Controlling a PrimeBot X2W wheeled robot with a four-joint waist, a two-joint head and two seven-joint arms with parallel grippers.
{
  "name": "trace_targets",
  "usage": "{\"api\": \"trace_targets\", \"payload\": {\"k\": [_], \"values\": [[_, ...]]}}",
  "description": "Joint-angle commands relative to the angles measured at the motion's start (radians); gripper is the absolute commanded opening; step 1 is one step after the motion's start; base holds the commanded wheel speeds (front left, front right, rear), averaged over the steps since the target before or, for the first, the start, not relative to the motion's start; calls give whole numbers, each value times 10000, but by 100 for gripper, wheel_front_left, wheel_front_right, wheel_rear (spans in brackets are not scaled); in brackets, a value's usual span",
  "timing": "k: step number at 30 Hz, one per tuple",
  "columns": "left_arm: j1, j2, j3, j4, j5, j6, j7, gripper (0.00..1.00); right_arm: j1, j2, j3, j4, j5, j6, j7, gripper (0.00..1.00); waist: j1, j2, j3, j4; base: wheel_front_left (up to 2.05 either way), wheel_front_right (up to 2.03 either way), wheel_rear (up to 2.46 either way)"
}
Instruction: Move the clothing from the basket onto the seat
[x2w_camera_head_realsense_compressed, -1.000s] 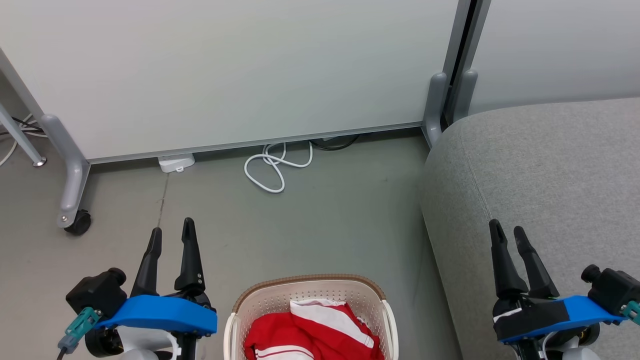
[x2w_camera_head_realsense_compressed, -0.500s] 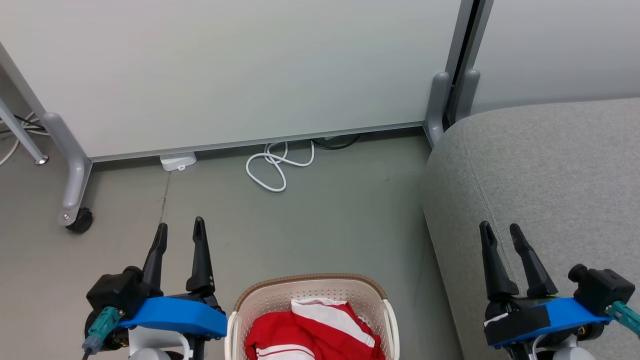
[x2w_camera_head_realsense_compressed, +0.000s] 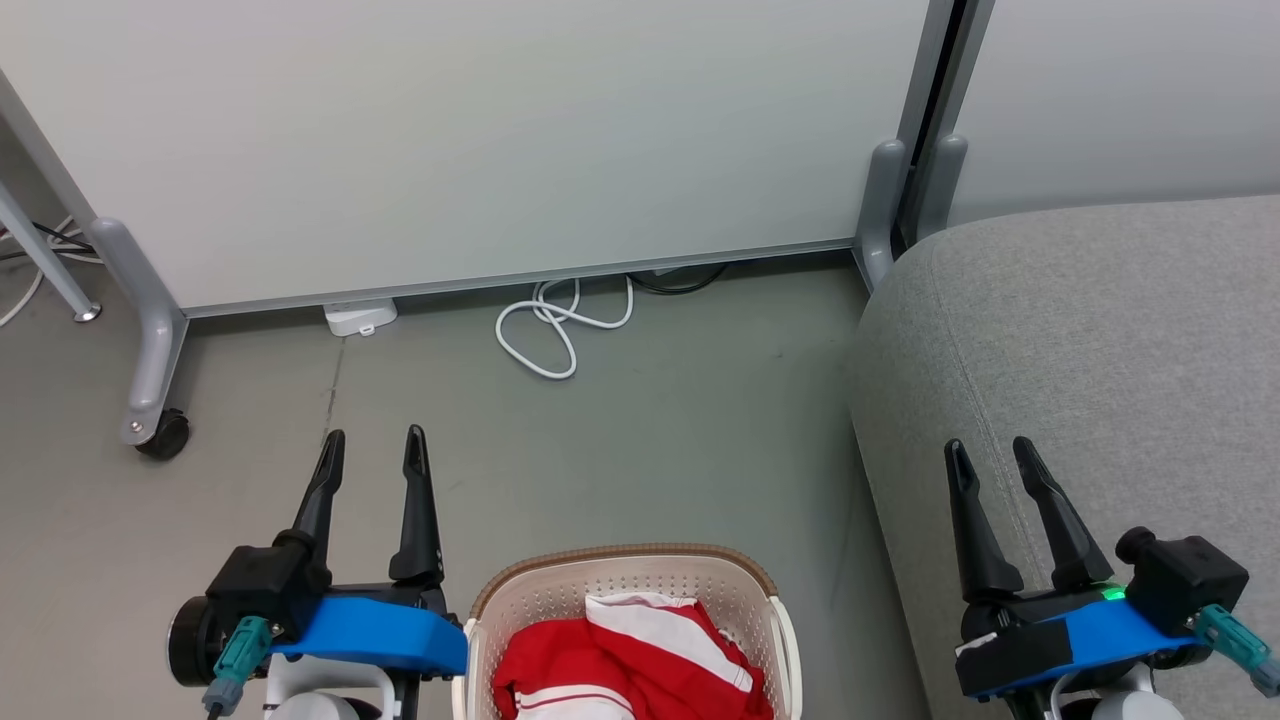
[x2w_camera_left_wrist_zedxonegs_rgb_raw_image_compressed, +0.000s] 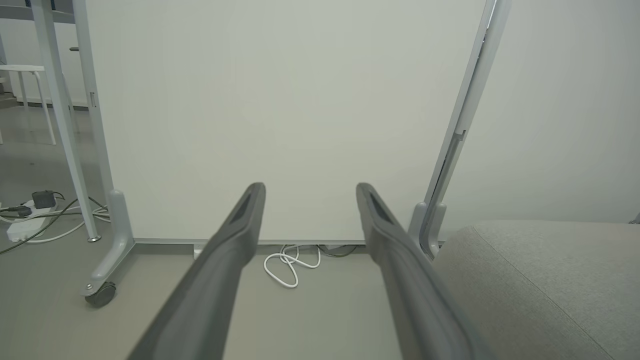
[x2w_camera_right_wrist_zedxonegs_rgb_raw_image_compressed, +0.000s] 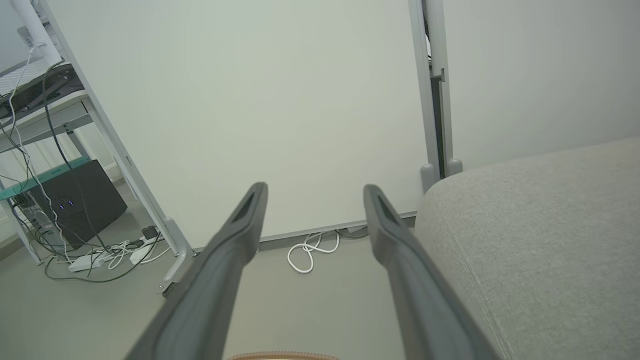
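Clothing (x2w_camera_head_realsense_compressed: 640, 665) in basket (x2w_camera_head_realsense_compressed: 622, 562) lies between left pincer (x2w_camera_head_realsense_compressed: 374, 433) and right pincer (x2w_camera_head_realsense_compressed: 988, 444), both apart

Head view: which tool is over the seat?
The right tool, at lower right, shows against the grey seat; the left tool shows against the floor, left of the basket.

You've got the bright red, white-striped soft clothing (x2w_camera_head_realsense_compressed: 545, 668) bunched up inside the cream-white perforated plastic basket (x2w_camera_head_realsense_compressed: 625, 552) w/ brown woven-look rim, at bottom centre of your head view. A white-lined fold lies across the top of the heap, approx. mid-basket. Basket stands upright on the floor, near end cut off by the frame edge. To its right, close but apart, you see the big light-grey fabric seat (x2w_camera_head_realsense_compressed: 1100, 330): rounded corner, stitched seam running down its top.
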Motion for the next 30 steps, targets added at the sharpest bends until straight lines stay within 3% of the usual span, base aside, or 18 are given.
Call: {"api": "trace_targets", "payload": {"k": [1,19,30], "values": [[-195,61,-26,-95,238,3,-82,100,-134,-78,39,-123,-267,20,-95,100,0,0,7,4,0,0,0],[-42,-66,-19,22,1349,-911,-455,100,-72,-87,160,-187,-1591,23,-464,100,0,0,57,74,0,0,0],[-56,-206,84,491,2066,-1107,-650,100,45,-93,134,-170,-2184,24,-659,100,0,0,8,105,0,0,0]]}}
